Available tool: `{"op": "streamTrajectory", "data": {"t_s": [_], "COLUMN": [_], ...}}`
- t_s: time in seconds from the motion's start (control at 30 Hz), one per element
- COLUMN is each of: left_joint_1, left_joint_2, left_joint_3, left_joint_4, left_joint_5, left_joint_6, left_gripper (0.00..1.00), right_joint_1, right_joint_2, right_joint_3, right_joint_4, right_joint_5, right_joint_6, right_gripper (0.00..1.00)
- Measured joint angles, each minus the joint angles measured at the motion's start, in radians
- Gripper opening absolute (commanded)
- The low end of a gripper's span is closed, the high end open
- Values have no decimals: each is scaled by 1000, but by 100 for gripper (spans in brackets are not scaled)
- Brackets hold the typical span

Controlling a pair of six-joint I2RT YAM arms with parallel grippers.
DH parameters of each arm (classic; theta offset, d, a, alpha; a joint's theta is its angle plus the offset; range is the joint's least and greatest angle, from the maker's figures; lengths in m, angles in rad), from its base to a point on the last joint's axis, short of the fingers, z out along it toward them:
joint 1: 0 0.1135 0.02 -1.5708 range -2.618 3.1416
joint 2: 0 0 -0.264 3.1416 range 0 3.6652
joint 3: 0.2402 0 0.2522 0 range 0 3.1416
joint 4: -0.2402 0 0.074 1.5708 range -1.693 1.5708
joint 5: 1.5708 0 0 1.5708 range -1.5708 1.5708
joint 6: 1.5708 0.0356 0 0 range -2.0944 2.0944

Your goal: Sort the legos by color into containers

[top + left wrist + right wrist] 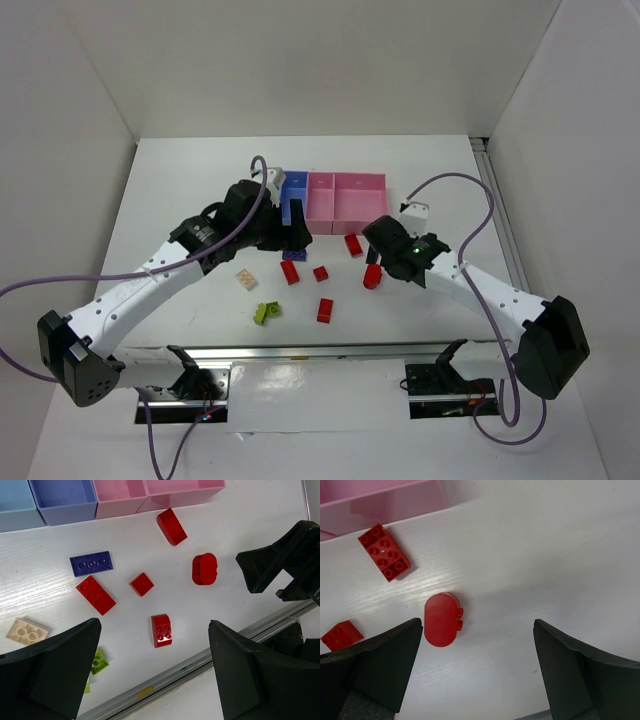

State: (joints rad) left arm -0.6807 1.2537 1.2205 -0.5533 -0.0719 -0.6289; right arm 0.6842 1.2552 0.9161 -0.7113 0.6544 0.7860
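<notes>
Several red legos lie loose on the white table: a long one [95,594], a small square one [141,584], a curved one [161,630], an oval one [204,569] and one [171,526] near the trays. A dark blue lego [91,563], a beige one [26,631] and a lime green one [99,661] lie to their left. The containers stand in a row: light blue [15,505], periwinkle [65,500], narrow pink [120,497], wider pink [185,490]. My left gripper [154,647] hovers open above the table near the dark blue lego. My right gripper [477,630] is open, the oval red lego [441,619] by its left finger.
A metal rail [200,660] runs along the table's near edge below the legos. White walls enclose the table on three sides. In the top view the left arm [190,250] covers the left end of the tray row [345,195].
</notes>
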Motion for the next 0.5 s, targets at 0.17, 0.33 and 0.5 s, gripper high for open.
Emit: {"op": "streamTrajectory", "data": {"t_s": [0.17, 0.33, 0.5], "left_joint_1": [0, 0, -2], "left_joint_2": [0, 0, 1], "left_joint_3": [-6, -23, -40], "left_joint_4": [2, 5, 3], "left_joint_5": [-1, -10, -22], "left_joint_6": [0, 0, 0], "left_gripper": [100, 100, 100], "right_joint_1": [0, 0, -3], "right_joint_2": [-45, -53, -51], "right_joint_3": [-49, -79, -172], "right_joint_4": [17, 47, 151], "right_joint_5": [-19, -41, -116], "right_joint_6": [-9, -10, -29], "right_gripper": [99, 99, 99]}}
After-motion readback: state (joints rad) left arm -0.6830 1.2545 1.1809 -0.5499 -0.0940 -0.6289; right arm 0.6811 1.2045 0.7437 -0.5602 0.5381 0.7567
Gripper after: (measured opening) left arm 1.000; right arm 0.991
